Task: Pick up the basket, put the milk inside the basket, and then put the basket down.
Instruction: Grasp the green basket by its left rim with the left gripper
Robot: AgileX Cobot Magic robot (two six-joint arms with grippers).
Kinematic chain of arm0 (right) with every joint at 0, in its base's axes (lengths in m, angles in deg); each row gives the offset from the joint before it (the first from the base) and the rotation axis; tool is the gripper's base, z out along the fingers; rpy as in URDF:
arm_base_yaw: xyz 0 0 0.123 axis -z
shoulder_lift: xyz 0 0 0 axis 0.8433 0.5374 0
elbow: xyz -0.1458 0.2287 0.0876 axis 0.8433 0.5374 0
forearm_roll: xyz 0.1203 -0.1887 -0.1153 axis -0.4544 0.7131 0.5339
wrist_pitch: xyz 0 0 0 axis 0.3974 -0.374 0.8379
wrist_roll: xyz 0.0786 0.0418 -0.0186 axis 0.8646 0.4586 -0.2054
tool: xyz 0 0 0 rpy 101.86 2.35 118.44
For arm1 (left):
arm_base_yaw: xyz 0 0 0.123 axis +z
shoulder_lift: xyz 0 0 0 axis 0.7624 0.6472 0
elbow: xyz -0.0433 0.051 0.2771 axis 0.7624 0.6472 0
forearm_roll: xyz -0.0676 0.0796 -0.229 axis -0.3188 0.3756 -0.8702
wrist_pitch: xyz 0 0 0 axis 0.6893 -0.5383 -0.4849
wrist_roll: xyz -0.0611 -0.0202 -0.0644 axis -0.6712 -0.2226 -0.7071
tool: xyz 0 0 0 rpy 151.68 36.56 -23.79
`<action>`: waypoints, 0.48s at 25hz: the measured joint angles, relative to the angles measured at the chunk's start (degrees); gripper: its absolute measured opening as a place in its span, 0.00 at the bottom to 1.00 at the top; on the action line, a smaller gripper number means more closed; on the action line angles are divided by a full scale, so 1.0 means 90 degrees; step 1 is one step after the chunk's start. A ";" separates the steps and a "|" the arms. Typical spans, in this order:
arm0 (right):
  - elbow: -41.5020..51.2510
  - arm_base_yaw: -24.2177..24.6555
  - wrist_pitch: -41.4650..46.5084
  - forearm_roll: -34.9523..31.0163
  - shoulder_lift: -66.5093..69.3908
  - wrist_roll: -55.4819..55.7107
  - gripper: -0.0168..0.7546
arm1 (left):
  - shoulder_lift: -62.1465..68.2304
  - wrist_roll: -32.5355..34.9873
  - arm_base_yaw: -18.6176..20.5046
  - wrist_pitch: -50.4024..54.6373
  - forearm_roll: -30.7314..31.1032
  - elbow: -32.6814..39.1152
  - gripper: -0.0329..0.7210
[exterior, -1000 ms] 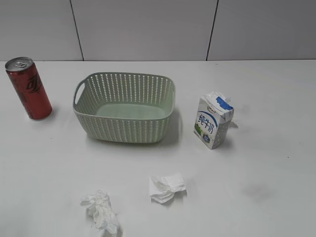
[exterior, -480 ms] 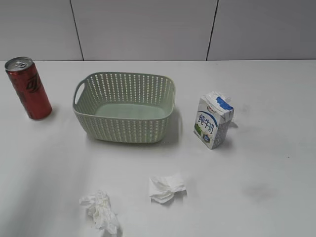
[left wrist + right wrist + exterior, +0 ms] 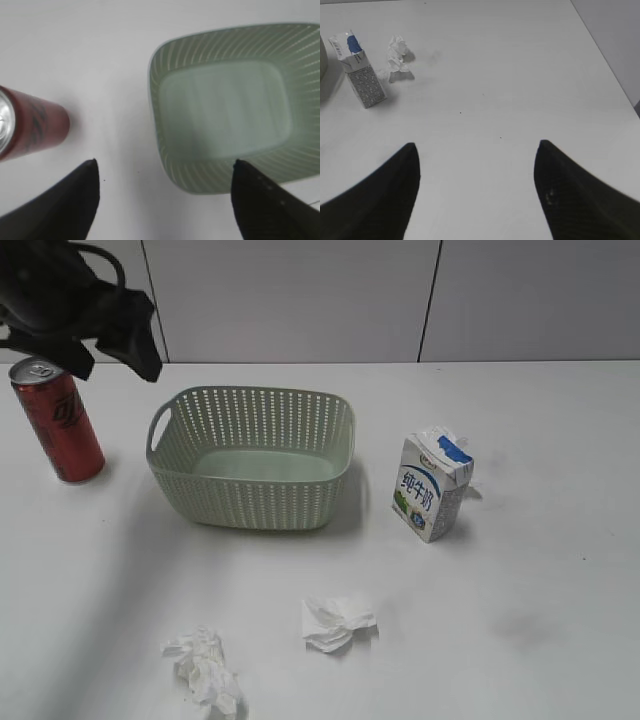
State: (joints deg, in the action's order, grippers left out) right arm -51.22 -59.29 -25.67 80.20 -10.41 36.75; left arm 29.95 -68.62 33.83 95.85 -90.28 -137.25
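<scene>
A pale green lattice basket (image 3: 252, 455) stands empty on the white table, left of centre; it also shows in the left wrist view (image 3: 225, 105). A white and blue milk carton (image 3: 432, 486) stands upright to the basket's right, apart from it; the right wrist view shows it far left (image 3: 359, 71). My left gripper (image 3: 120, 335) hangs high at the upper left, above the can and the basket's left handle; in its wrist view the jaws (image 3: 165, 170) are open and empty. My right gripper (image 3: 476, 150) is open and empty over bare table, out of the exterior view.
A red soda can (image 3: 58, 420) stands left of the basket, also in the left wrist view (image 3: 27, 125). Two crumpled tissues (image 3: 338, 622) (image 3: 205, 668) lie near the front. Another tissue (image 3: 397, 55) lies behind the carton. The table's right edge (image 3: 607, 65) is near.
My left arm has come into the exterior view at the upper left; it was out of sight before. The basket, carton and can have not moved.
</scene>
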 joint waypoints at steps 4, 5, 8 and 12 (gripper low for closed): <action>0.0000 0.0000 0.0000 0.0000 0.0000 0.0000 0.72 | 0.0721 0.0000 0.0000 -0.0269 -0.0039 -0.0004 0.84; 0.0000 0.0000 0.0000 0.0000 0.0000 0.0000 0.72 | 0.0885 0.0000 0.0000 -0.0315 -0.0040 -0.0004 0.83; 0.0000 0.0000 0.0000 -0.0006 0.0000 0.0000 0.72 | 0.1298 0.0000 0.0000 -0.0476 -0.0040 -0.0014 0.83; 0.0000 0.0000 0.0000 -0.0006 0.0000 0.0000 0.72 | 0.1720 0.0000 0.0000 -0.0748 -0.0040 -0.0036 0.81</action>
State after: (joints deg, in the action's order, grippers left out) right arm -51.22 -59.29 -25.67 80.15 -10.41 36.75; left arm 45.43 -68.62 33.83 89.12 -90.63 -137.57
